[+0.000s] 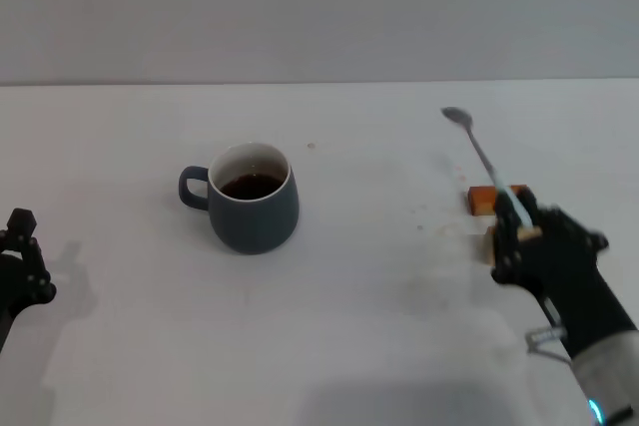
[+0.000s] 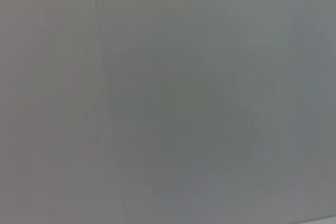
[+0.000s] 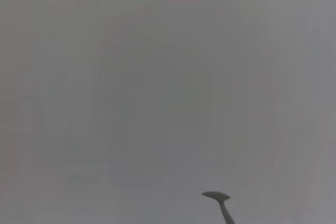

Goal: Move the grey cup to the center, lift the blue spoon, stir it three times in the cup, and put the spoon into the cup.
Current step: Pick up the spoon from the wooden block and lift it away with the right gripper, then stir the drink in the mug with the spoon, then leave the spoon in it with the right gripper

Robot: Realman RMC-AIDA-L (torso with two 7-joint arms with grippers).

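My right gripper (image 1: 518,229) is clamped on the blue spoon (image 1: 484,162) by its handle; its long axis runs up and away from my jaws, bowl outermost. The grey cup (image 1: 253,199) sits well off toward my left side. My left gripper (image 1: 22,251) hangs parked, its fingers shut.

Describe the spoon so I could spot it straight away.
Start at the grey cup mid-table, then look toward the robot's right. The right gripper grips the blue spoon by its pale handle, over the wooden blocks; its thin metal neck and bowl point away.
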